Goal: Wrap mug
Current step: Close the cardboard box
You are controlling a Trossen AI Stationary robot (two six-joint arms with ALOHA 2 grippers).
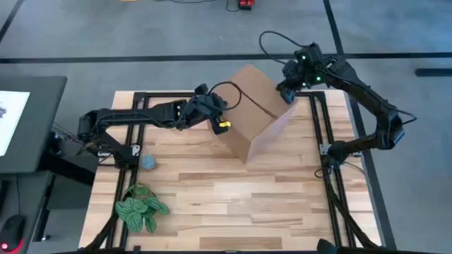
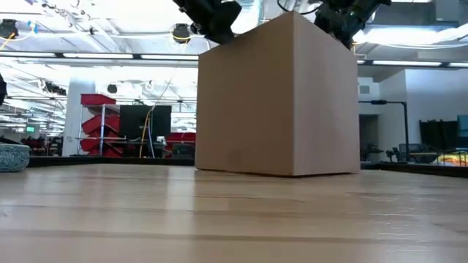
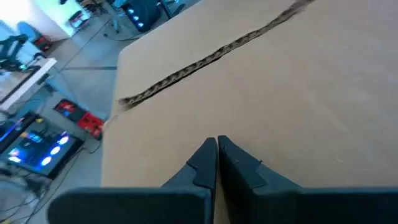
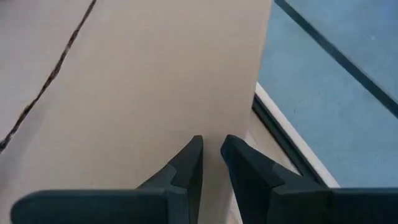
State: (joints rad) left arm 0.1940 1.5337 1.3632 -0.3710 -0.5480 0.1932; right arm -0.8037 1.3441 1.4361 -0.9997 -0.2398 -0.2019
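From above you see the cardboard box point(image 1: 256, 113) standing at the desk's point(image 1: 233, 212) far middle, left pincer point(image 1: 220, 121) at its left top edge and right pincer point(image 1: 288, 95) at its right corner, while only the wrist views show you the left fingers point(image 3: 208, 158) pressed together over plain cardboard and the right fingers point(image 4: 189, 158) slightly parted astride the box's edge.

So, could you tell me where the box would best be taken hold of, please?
The box looks far too wide for one hand. Probably best pressed between both, on opposite upper edges from above: left hand at its left top edge, right hand at the far right edge. Its flaps are shut, leaving only a seam.
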